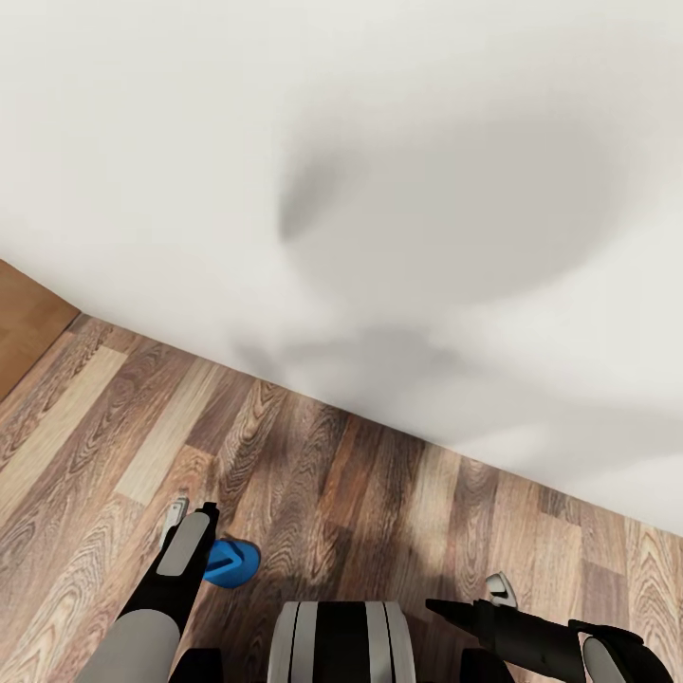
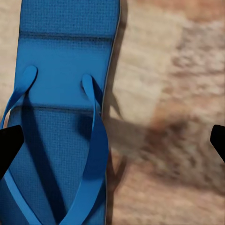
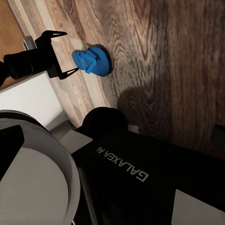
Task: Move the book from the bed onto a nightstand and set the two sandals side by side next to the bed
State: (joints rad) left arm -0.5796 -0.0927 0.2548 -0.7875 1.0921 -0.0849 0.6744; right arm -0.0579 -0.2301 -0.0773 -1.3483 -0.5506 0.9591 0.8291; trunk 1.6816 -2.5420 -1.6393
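Soft, even indoor light with blurred shadows and grainy close-ups.

In the head view the white wall (image 1: 379,142) is bright, carrying broad, soft-edged grey shadows; more fall across the wood floor (image 1: 332,474). The left wrist view is coarse and smeared: the floor grain is blurred, while the blue sandal (image 2: 61,117) shows sharper straps and casts a dark shadow beside it. The right wrist view is dimmer, its floor dark.

The left arm (image 1: 156,607) reaches forward at the frame's lower left, its gripper (image 3: 58,51) spread open and empty. The right arm (image 1: 531,636) lies low at lower right, pointing inward.
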